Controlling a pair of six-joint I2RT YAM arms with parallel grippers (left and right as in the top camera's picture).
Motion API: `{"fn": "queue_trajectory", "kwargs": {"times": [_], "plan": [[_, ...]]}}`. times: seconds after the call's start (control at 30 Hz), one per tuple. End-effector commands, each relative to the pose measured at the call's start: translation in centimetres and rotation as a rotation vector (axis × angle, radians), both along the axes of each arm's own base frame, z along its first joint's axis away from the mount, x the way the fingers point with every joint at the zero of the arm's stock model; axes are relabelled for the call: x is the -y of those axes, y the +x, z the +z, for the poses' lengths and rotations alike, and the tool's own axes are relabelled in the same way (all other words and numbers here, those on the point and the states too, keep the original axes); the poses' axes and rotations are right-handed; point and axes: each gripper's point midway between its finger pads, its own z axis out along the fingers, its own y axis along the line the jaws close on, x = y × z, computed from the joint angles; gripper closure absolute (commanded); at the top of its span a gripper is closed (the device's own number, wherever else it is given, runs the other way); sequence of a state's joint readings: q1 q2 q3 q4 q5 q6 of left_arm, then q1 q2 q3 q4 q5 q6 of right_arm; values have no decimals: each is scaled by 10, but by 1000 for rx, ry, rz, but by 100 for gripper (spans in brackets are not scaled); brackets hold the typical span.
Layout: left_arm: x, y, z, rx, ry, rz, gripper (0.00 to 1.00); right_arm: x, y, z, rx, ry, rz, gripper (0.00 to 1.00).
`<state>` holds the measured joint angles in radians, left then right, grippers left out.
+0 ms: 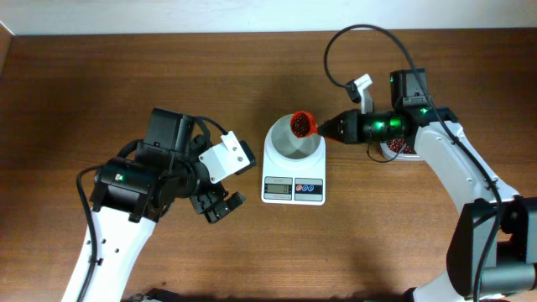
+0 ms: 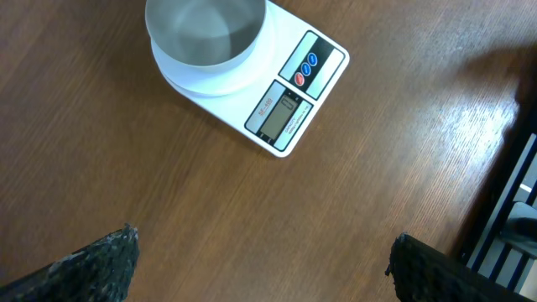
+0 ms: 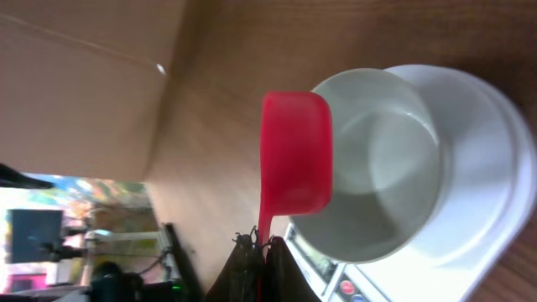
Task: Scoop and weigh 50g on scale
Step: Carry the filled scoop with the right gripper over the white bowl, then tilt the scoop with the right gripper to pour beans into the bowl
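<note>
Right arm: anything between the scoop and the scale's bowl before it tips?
Nothing visible. The right gripper is shut on the red scoop, which hangs at the rim of the bowl on the scale. The bowl looks empty. The left gripper is open, off to the side, clear of the path.

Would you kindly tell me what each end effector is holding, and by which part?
The right end effector grips the red scoop by the end of its handle; the left end effector is open and empty.
</note>
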<state>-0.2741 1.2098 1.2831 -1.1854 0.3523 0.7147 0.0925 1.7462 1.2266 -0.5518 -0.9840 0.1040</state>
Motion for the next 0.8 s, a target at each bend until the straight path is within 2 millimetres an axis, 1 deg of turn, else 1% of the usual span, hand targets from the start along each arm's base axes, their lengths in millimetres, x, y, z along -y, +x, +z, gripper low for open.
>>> {"fn": "queue_trajectory", "kwargs": {"times": [0.0, 0.07, 0.23, 0.33, 0.47, 0.6, 0.77], "plan": [[1, 1, 8, 26, -15, -13, 1, 1, 6, -17, 126, -129, 50, 96], [1, 1, 8, 26, -15, -13, 1, 1, 7, -22, 168, -176, 69, 96], [1, 1, 8, 26, -15, -13, 1, -9, 4, -22, 260, -196, 147, 96], [1, 1, 8, 26, -15, -13, 1, -10, 5, -24, 304, -227, 170, 96], [1, 1, 8, 26, -15, -13, 1, -5, 9, -33, 330, -310, 168, 96], [1, 1, 8, 26, -15, -13, 1, -5, 9, -33, 365, -320, 195, 96], [1, 1, 8, 26, -15, -13, 1, -6, 9, -33, 365, -319, 196, 96]]}}
